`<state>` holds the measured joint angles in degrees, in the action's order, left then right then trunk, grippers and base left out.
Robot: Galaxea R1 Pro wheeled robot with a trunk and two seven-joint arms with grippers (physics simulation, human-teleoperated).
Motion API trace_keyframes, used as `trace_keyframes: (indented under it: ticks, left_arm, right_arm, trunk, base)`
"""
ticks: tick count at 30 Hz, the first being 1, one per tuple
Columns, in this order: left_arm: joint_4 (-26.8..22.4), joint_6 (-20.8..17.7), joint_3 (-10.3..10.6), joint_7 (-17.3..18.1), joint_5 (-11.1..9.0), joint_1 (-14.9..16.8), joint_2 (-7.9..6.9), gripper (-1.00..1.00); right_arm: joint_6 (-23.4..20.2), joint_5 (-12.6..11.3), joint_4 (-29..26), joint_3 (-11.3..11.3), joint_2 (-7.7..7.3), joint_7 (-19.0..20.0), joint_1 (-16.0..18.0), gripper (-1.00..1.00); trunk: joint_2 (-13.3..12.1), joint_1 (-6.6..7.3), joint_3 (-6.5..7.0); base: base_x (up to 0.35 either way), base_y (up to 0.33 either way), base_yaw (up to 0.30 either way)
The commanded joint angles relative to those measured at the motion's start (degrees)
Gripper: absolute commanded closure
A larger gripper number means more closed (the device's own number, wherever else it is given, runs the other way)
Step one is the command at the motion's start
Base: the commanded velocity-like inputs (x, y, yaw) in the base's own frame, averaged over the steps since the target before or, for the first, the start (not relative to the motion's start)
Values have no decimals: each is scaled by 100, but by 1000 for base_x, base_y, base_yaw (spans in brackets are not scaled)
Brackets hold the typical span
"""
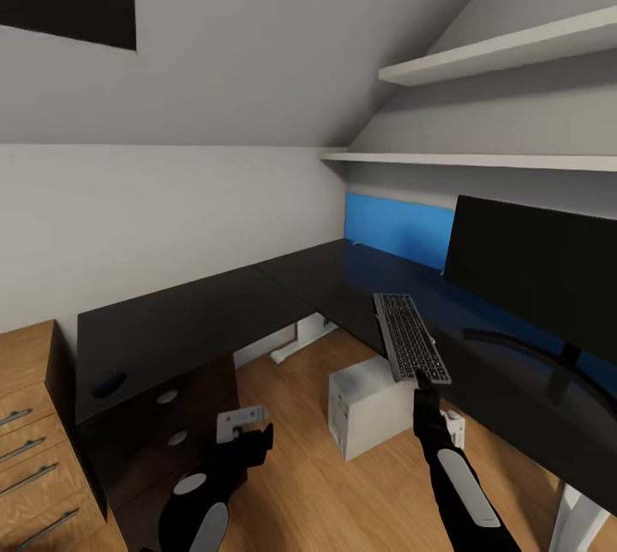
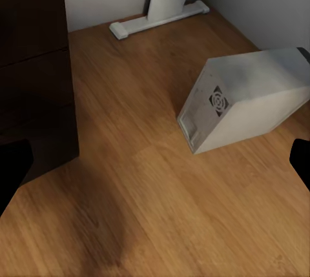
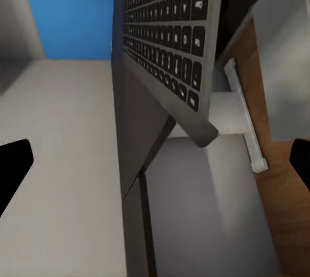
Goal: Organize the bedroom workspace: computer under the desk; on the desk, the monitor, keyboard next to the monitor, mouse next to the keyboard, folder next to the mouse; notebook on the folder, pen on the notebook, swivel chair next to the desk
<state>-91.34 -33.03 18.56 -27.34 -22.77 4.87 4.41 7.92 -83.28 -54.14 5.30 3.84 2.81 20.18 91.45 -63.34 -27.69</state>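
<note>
The keyboard (image 1: 411, 336) overhangs the desk (image 1: 197, 325) front edge beside the monitor (image 1: 531, 265). The right gripper (image 1: 422, 381), fingers spread and released, should nudge it fully on.

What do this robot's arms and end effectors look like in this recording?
Both arms are glossy black with pale grey oval panels on the forearms. The left gripper has a light grey part of its own; the right gripper is slim and black. No cables or markings are visible.

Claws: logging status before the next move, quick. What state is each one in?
Left claw: open, holding nothing.
Right claw: open, at the near end of the keyboard, not clamped on it.
</note>
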Motion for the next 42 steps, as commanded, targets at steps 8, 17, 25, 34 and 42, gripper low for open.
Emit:
trace_keyframes:
  ticks: [8,17,25,34,42]
  left_arm:
    - [-7,-10,8,-61,-60,5,5,-100]
    - [-7,-10,8,-59,-61,5,1,-100]
    - [-5,-14,8,-39,-66,5,-4,-100]
    - [10,-11,7,-37,-68,5,-10,-100]
    - [11,-17,4,-29,-70,5,-10,-100]
  right_arm:
    - [12,-38,36,17,-26,52,4,-100]
    - [1,-23,52,24,-58,53,4,-100]
    - [-8,-15,53,24,-64,61,4,-100]
    - [-18,-21,53,24,-68,56,4,-100]
    - [-19,-22,53,24,-101,51,4,-100]
  trunk:
    - [326,-176,-151]
    - [687,-374,-312]
    - [687,-374,-312]
    - [687,-374,-312]
    - [687,-374,-312]
  base:
    - [0,0,0]
    - [0,0,0]
    - [0,0,0]
    - [65,0,0]
    - [121,0,0]
